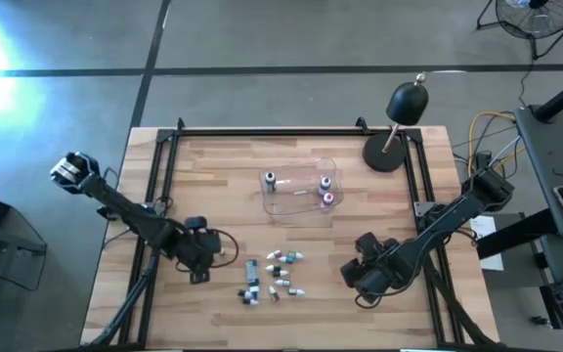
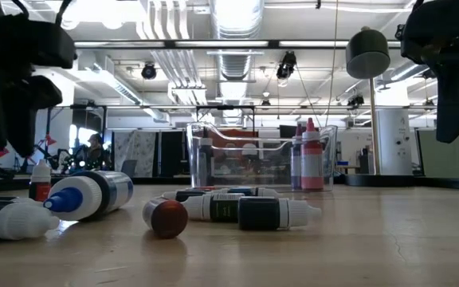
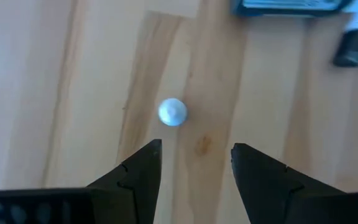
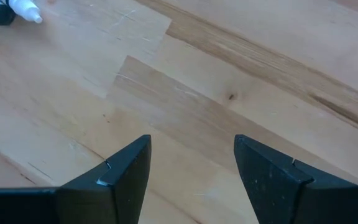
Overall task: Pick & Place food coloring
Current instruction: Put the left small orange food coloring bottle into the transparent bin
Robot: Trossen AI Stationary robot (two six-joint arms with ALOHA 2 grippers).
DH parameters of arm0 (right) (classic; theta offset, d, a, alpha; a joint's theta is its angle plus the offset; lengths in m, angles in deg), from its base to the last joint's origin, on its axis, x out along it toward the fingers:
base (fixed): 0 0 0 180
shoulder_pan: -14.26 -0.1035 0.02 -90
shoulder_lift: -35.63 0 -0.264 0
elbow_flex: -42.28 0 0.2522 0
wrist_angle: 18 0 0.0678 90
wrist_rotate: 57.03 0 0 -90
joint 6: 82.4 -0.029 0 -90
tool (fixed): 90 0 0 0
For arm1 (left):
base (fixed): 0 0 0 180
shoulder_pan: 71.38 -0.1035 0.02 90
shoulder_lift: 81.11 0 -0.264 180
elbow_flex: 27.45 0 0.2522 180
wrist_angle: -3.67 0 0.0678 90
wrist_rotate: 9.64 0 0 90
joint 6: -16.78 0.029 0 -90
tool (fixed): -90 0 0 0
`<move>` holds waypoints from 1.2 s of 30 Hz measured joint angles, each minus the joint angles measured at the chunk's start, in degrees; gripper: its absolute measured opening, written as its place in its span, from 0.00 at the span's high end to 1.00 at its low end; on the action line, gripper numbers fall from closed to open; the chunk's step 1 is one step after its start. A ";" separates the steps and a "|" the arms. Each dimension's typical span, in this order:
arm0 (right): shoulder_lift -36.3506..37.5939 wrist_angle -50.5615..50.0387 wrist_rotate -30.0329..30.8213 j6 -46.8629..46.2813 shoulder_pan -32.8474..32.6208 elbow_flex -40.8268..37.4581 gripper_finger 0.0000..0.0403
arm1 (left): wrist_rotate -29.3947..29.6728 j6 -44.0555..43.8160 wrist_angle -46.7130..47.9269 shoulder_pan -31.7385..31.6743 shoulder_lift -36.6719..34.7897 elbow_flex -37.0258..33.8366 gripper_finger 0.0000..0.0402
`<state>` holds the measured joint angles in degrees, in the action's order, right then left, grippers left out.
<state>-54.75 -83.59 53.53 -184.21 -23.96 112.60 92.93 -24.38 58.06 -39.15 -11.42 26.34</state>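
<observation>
Several tiny food coloring bottles (image 1: 272,274) lie loose on the wooden table near its front middle; the low view shows them on their sides (image 2: 237,211). Three more stand upright in the clear plastic tub (image 1: 301,203), one pink one showing in the low view (image 2: 311,163). My left gripper (image 1: 203,262) is open just left of the heap. In the left wrist view a small white round cap (image 3: 172,112) shows ahead of its open fingers (image 3: 196,149), untouched. My right gripper (image 1: 362,279) is open and empty right of the heap, over bare wood (image 4: 191,146).
A black dome lamp (image 1: 406,103) on a round base (image 1: 384,154) stands at the far right corner. A black frame rail (image 1: 291,130) runs along the table's far edge. Bare wood lies between the heap and the tub.
</observation>
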 joint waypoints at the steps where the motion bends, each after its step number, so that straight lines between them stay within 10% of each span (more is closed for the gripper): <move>1: 0.00 -0.03 0.01 -0.01 0.00 0.00 0.44 | 0.95 -0.12 -0.03 -0.01 0.20 -0.01 0.58; 36: 0.00 -0.20 0.03 0.49 0.00 0.00 0.44 | 4.44 1.47 -14.28 -2.17 11.89 -3.36 0.66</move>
<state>-54.75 -83.78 53.56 -183.71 -23.96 112.60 97.38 -22.90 43.78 -41.32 0.47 22.98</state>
